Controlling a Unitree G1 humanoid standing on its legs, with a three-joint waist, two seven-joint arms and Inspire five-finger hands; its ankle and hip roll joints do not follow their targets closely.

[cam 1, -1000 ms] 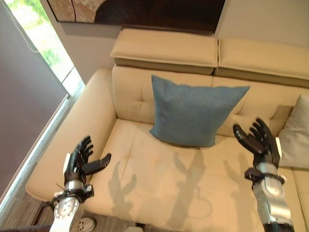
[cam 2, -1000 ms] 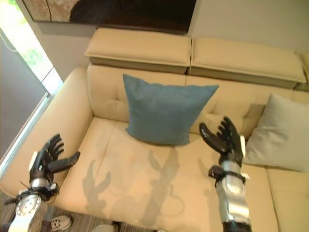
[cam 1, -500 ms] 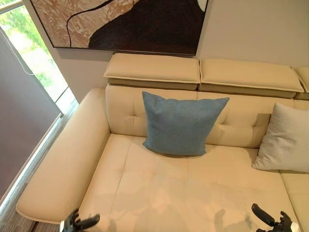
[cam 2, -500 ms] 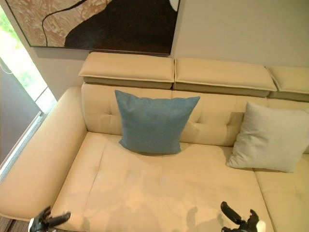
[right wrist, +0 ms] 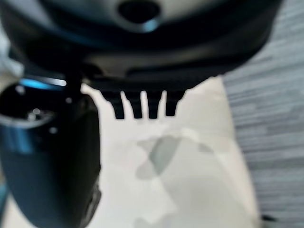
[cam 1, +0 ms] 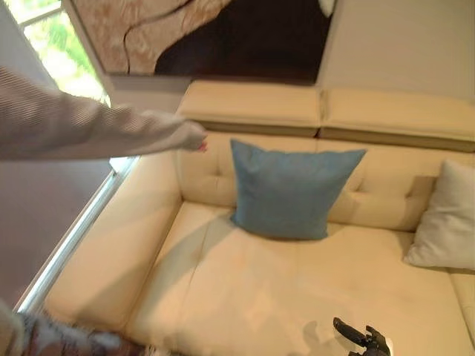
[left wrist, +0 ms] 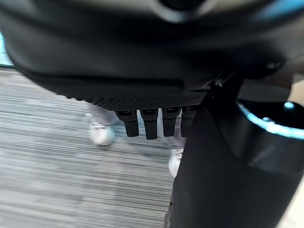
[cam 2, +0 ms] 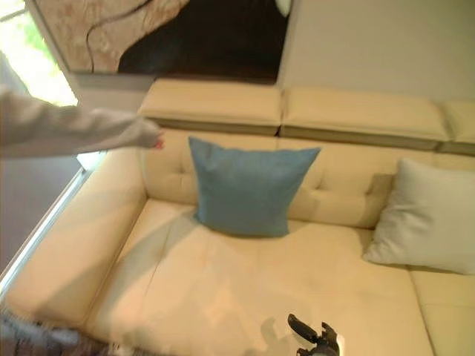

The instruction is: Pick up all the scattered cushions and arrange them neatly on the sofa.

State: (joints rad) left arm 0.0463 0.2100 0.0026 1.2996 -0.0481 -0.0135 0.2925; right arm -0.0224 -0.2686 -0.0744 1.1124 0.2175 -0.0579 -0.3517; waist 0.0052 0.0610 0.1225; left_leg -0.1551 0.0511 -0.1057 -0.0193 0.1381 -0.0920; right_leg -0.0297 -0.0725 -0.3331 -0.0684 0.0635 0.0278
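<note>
A blue cushion (cam 1: 293,189) stands upright against the back of the cream sofa (cam 1: 237,289), left of the middle. A light grey cushion (cam 2: 427,219) leans on the backrest at the right end. My right hand (cam 1: 362,340) is low over the front of the seat, open, thumb and fingers spread, holding nothing. Its fingers (right wrist: 142,104) hang straight above the cream seat in the right wrist view. My left hand's fingers (left wrist: 148,122) are straight and empty, pointing down at striped grey floor (left wrist: 47,180).
A person's sleeved arm (cam 1: 89,130) stretches in from the left, its hand near the sofa's back corner beside the blue cushion. A large painting (cam 1: 223,37) hangs above the sofa. A bright window (cam 1: 52,44) is at the left. Light shoes (left wrist: 102,135) stand on the floor.
A person's arm has come in from the left toward the sofa back. Both my hands dropped from over the seat a second ago. The camera has shifted.
</note>
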